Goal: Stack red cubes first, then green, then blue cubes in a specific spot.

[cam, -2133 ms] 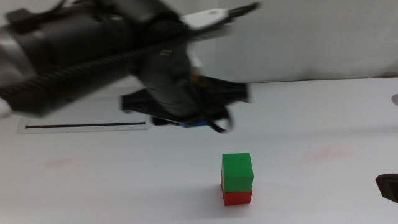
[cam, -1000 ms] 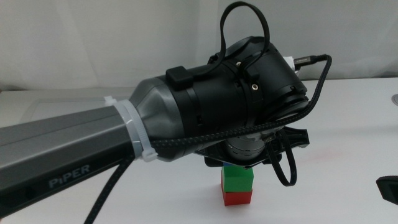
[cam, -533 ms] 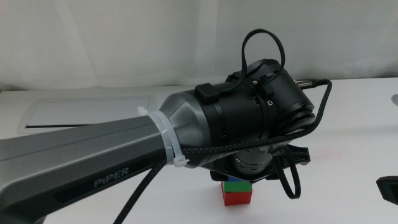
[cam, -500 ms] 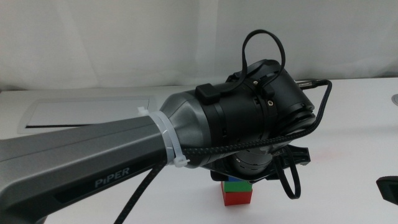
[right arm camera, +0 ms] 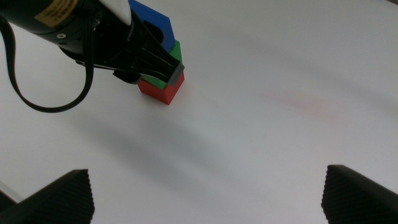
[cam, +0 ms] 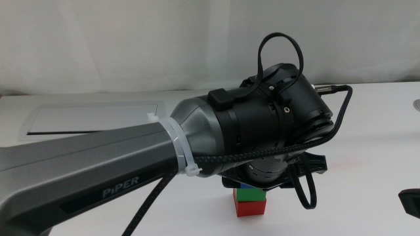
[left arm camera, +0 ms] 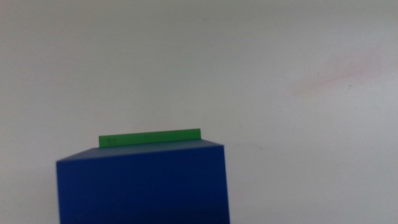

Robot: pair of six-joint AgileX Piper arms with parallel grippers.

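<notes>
Since two seconds back, my left gripper (right arm camera: 146,59) has swung in and lowered the blue cube (right arm camera: 152,26), which it holds, onto green (right arm camera: 174,55) over red (right arm camera: 160,91), well in from the counter (cam: 367,131) edges. Release comes next. My right gripper (right arm camera: 208,193) waits, jaws wide.

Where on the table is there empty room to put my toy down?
Bare table lies between the cube stack and the waiting right claw, and out past the stack's far side. It is crowded at the stack: the left claw is around the blue cube on the green cube and red cube.
</notes>
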